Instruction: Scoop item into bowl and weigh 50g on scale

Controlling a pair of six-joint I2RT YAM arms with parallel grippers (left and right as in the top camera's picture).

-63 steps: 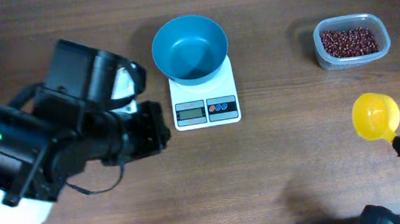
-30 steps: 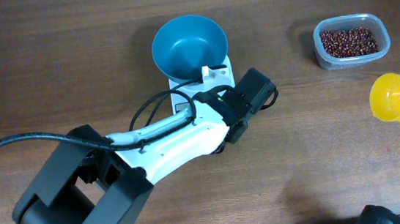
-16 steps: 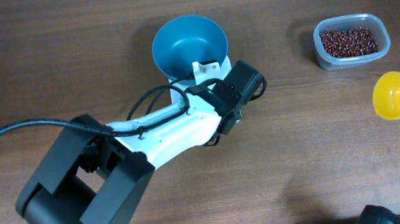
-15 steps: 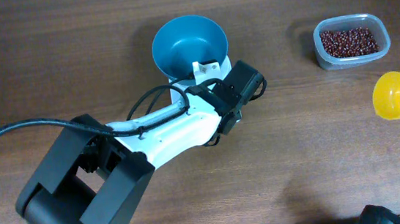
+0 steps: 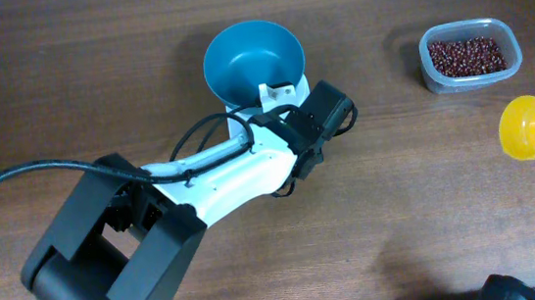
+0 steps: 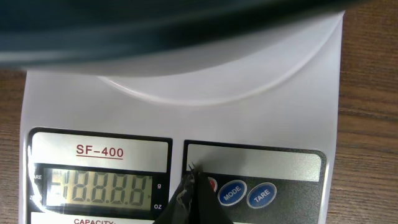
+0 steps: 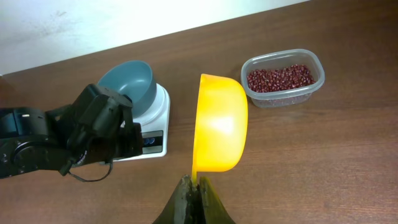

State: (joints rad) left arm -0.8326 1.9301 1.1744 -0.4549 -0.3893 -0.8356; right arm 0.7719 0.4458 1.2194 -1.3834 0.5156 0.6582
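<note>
The blue bowl [image 5: 251, 58] stands on the white scale [image 6: 261, 106], empty. My left gripper [image 6: 194, 173] is shut, its tip on the scale's red button beside the MODE and TARE buttons. The display [image 6: 102, 190] has all its digits lit. In the overhead view the left arm covers most of the scale. My right gripper [image 7: 194, 183] is shut on the handle of an empty yellow scoop [image 7: 221, 121], held above the table right of the scale [image 7: 160, 102]; the scoop also shows in the overhead view [image 5: 531, 129]. The beans [image 5: 468, 55] lie in a clear tub at the far right.
The clear tub [image 7: 314, 65] stands behind the scoop. The left arm's black cable [image 5: 15, 184] loops over the table at the left. The rest is brown wooden tabletop [image 5: 422, 224].
My left arm swung from the left of the scale over it, and its tip came down on the buttons. The scoop shifted right. Nothing has moved in the last half second.
</note>
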